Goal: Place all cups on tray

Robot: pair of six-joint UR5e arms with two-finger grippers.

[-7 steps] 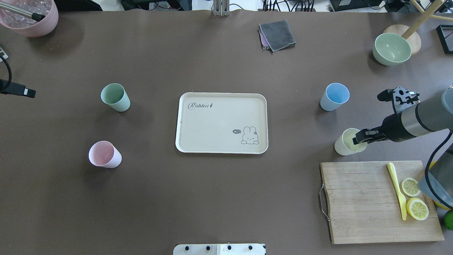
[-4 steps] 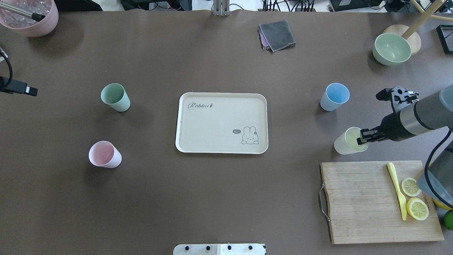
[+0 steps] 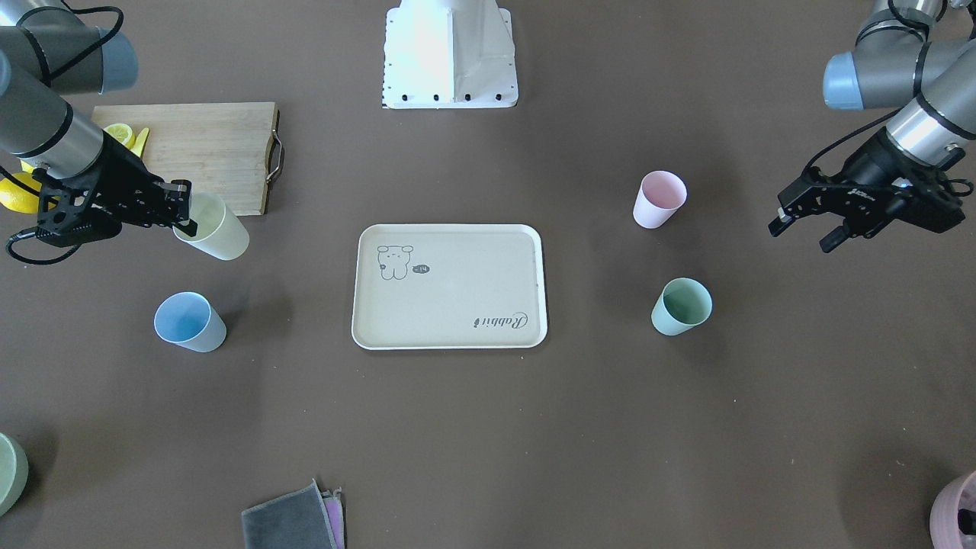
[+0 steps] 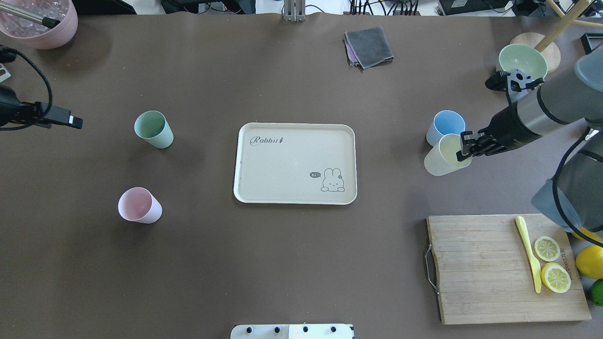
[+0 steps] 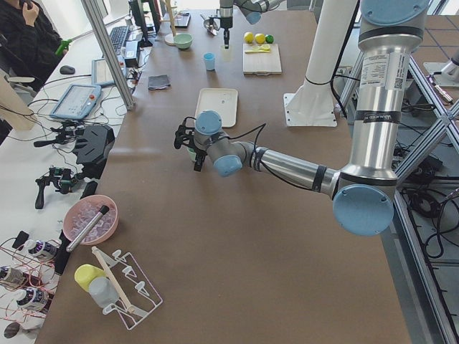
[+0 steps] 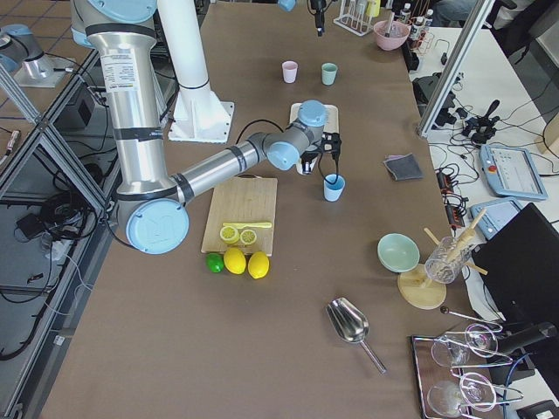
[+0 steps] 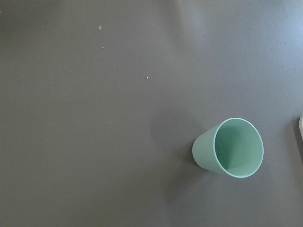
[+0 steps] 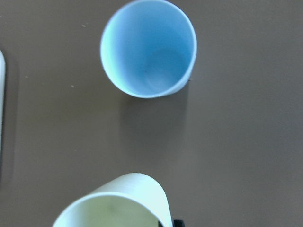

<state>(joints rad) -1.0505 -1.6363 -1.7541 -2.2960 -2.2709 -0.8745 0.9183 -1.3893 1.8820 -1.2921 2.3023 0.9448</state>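
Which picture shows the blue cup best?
The right wrist camera: the blue cup is big there, and you look straight inside. From overhead the yellow cup covers part of it. The front view shows it whole but small; the side views, tiny. The left wrist one misses it.

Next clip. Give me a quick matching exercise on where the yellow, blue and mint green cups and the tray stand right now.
Things:
1. yellow cup
2. blue cup
3. mint green cup
4. tray

States:
A. upright on the table, on the robot's left side
B. nothing on it
C. tilted, gripped at the rim by the right hand
D. upright on the table, close by the yellow cup

Pairs: 1-C; 2-D; 3-A; 4-B
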